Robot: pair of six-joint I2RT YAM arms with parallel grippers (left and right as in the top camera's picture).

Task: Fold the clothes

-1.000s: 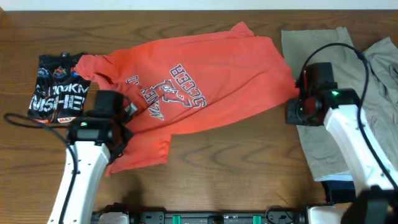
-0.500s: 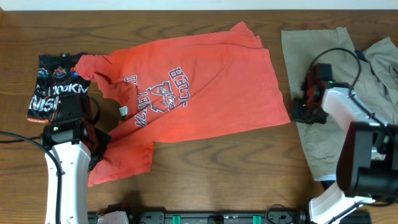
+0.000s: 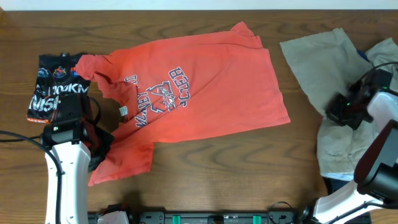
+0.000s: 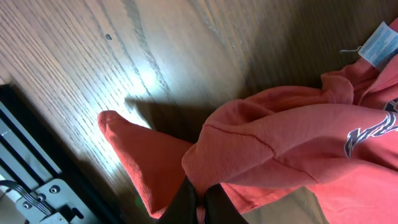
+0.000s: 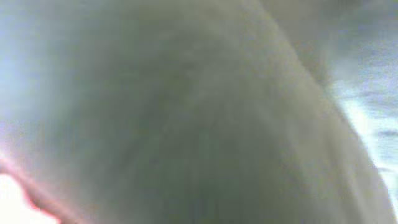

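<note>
The shirt (image 3: 205, 93) is clenched by the left hand (image 4: 199, 204) — its length spread beyond — while the right hand (image 3: 340, 111) is shut.

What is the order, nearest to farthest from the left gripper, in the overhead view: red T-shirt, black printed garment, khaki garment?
1. Red T-shirt: held in the left gripper.
2. Black printed garment: just beyond it, far left.
3. Khaki garment: far right side.
</note>
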